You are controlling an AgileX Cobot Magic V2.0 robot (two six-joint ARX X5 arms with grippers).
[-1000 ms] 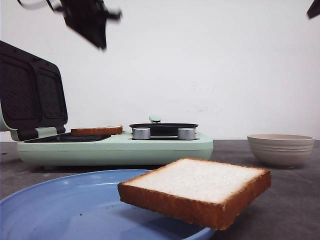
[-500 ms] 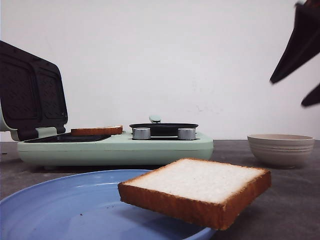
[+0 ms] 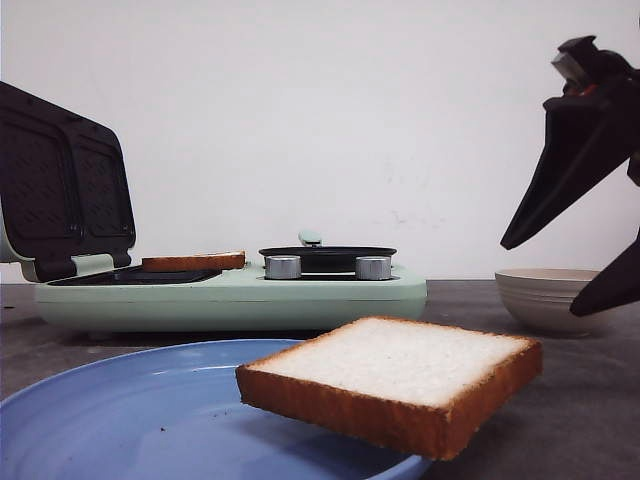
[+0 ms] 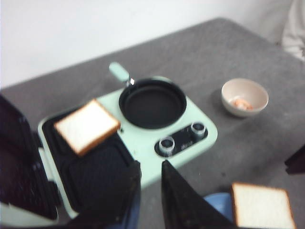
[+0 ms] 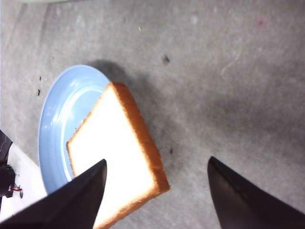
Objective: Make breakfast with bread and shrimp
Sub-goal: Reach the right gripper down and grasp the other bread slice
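Presently, in the front view, one slice of bread (image 3: pixel 392 378) is seen lying half on the rim of a blue plate (image 3: pixel 130 415), its outer corner overhanging the grey tabletop (image 3: pixel 590 400) — a position that leaves an edge free to be gripped. Behind it a mint-green breakfast maker (image 3: pixel 230 295) is set with its sandwich-press lid (image 3: pixel 65 180) raised, and a second slice (image 3: pixel 193 262) is laid on the open grill plate, presumably as the base of the sandwich. A small black frying pan (image 3: pixel 327 255) is seated on the appliance beside two metal knobs. The right hand (image 3: pixel 575 255) is held at the right edge with its dark fingers spread wide and nothing between them, in front of a beige bowl (image 3: pixel 545 295).

From the left wrist view, the second slice (image 4: pixel 86 126) is confirmed to rest at one end of the grill plate, and something pinkish, likely the shrimp (image 4: pixel 239 102), is made out in the bowl (image 4: pixel 245 97). The left hand (image 4: pixel 150 191) is held high above the appliance, its fingers only narrowly parted and empty.

From the right wrist view, the overhanging slice (image 5: pixel 116 155) is framed directly below the open right hand (image 5: pixel 157 191) — an alignment judged to serve a pick-up of that slice next.
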